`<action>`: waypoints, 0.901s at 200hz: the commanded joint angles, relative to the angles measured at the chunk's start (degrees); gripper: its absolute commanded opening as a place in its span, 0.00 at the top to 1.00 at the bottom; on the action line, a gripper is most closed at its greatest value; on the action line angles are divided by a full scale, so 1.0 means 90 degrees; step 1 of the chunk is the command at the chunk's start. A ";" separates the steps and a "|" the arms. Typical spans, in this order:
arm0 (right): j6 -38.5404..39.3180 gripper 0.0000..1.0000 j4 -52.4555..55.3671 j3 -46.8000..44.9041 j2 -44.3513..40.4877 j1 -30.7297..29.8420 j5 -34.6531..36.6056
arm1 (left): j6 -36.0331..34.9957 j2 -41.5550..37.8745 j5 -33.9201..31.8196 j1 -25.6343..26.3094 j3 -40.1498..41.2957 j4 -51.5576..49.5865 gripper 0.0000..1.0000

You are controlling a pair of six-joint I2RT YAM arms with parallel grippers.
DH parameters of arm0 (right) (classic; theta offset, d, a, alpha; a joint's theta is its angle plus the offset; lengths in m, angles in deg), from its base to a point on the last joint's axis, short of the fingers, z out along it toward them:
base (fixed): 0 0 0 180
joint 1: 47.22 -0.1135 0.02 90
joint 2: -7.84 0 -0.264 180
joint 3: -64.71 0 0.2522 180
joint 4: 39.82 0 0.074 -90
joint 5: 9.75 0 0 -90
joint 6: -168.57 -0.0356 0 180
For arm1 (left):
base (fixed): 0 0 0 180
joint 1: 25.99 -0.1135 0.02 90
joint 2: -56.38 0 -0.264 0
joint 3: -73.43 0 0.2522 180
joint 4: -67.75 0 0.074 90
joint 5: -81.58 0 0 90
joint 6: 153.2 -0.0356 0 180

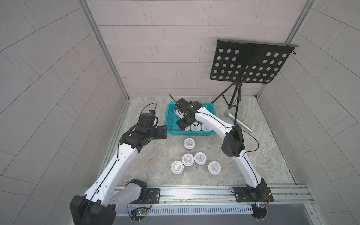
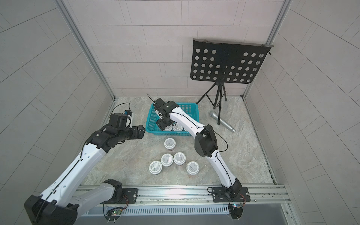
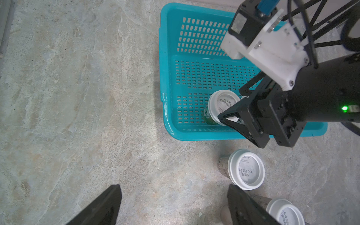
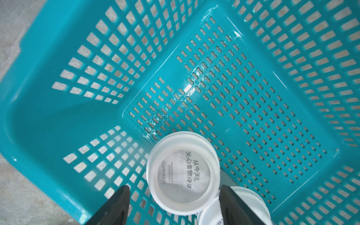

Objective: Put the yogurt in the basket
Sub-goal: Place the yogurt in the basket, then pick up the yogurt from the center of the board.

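Note:
The teal basket (image 1: 191, 134) (image 2: 167, 133) (image 3: 163, 78) (image 4: 48, 116) stands at the back middle of the table. My right gripper (image 1: 182, 125) (image 2: 161, 125) (image 4: 175, 188) hangs inside its near left corner, open. A white-lidded yogurt cup (image 4: 183, 173) (image 3: 222, 105) stands upright on the basket floor between the fingers (image 4: 120, 202), with a gap on each side. Two more cups (image 1: 195, 127) stand beside it along the front wall. Several cups (image 1: 189, 143) (image 1: 188, 159) (image 2: 192, 168) stand on the table in front. My left gripper (image 1: 163, 132) (image 2: 139, 131) (image 3: 174, 187) is open and empty beside the basket's left wall.
A black perforated music stand (image 1: 249, 62) on a tripod stands at the back right. A silver microphone (image 1: 238, 121) lies on the table to the right of the basket. Grey walls close in three sides, and a metal rail (image 1: 194, 191) runs along the front.

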 commanded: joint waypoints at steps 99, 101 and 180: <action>-0.1126 0.23 -0.3245 -0.5654 -0.5089 0.1227 -0.0942 | 0.0507 0.0462 0.0231 0.1359 -0.0068 0.0168 0.09; -0.1146 0.23 -0.3276 -0.5754 -0.5184 0.1259 -0.0951 | 0.0511 0.0484 0.0191 0.1408 -0.0078 0.0172 0.09; -0.1395 0.20 -0.3621 -0.8182 -0.7689 0.2717 -0.1300 | 0.0578 0.1897 -0.0620 0.2860 -0.0814 0.0164 0.14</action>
